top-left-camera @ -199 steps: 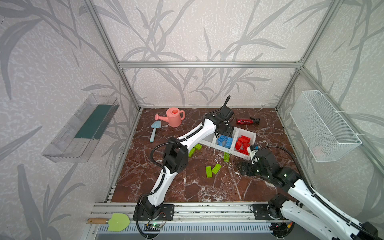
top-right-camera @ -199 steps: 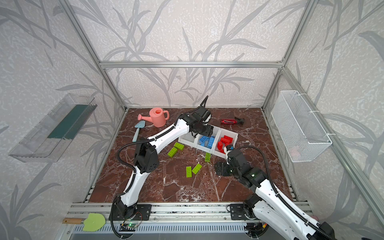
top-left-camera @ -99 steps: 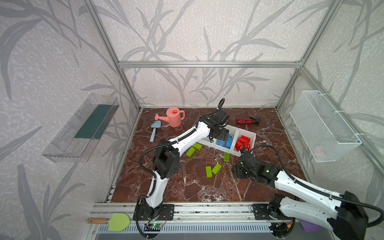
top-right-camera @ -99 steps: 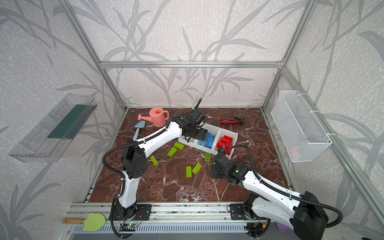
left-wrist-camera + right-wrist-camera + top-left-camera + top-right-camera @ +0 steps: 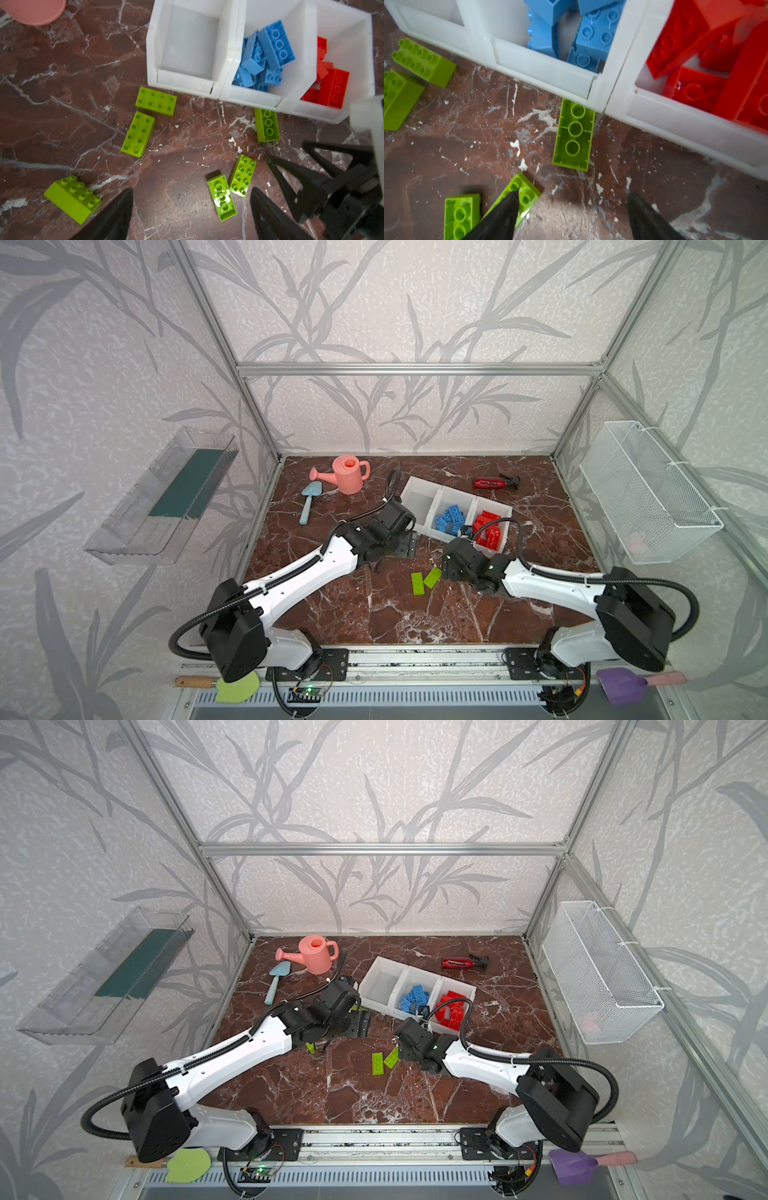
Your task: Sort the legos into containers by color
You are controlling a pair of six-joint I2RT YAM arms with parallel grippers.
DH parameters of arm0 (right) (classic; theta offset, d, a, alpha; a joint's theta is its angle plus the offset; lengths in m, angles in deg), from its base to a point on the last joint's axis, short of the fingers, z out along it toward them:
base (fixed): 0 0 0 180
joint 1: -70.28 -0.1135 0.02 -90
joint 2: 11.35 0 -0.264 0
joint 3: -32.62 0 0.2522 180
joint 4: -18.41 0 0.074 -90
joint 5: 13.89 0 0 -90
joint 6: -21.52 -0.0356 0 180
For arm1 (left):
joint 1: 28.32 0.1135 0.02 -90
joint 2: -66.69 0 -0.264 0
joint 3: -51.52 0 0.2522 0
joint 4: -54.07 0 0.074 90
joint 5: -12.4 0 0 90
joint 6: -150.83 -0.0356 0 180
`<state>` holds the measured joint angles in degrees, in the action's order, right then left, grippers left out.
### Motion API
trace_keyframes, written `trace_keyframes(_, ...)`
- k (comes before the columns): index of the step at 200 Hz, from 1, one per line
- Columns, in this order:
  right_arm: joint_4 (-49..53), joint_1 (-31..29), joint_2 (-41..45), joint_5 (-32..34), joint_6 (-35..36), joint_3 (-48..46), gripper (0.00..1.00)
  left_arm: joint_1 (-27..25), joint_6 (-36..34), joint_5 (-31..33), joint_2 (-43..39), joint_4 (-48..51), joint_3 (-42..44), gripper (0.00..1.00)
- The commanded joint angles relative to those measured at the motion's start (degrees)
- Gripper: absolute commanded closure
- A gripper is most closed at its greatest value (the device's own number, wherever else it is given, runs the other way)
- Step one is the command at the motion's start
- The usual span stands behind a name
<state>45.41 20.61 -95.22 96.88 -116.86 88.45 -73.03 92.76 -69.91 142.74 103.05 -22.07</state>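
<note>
Both top views: high at cell front, tilted down, far back, whole floor [image 5: 374, 614] in frame. Wrist cams: close, aimed steeply down at floor. Both wrist views share front wall of containers [image 5: 185, 82] and upside-down green lego [image 5: 267, 125].

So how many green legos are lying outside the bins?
6 green legos: two by the empty bin, one near the left gripper, one where the blue-lego bin and red-lego bin meet, a pair beside the right gripper. Arms may hide more.
</note>
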Motion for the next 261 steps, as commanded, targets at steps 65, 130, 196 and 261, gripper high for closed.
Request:
trace_keyframes(65, -3.1, -0.3, -10.9, 8.6, -4.4, 6.0, 0.30, -0.9, 5.9, 2.5, -17.5, -0.2, 16.1, 0.14)
trace_keyframes(130, -5.3, 0.4, -15.6, 7.3, -4.1, 6.8, 0.54, -0.9, 6.7, 2.3, -21.5, 0.8, 19.0, 0.15)
trace_keyframes(196, 1.0, 0.2, -9.8, 0.4, 1.4, 8.0, 0.65, -0.9, 7.7, 4.8, -21.9, 1.6, 19.0, 0.15)
trace_keyframes(261, 1.8, -1.6, 1.9, -11.0, 6.7, 2.8, 0.65, -0.9, 9.4, 12.2, -22.9, -0.1, 21.7, 0.15)
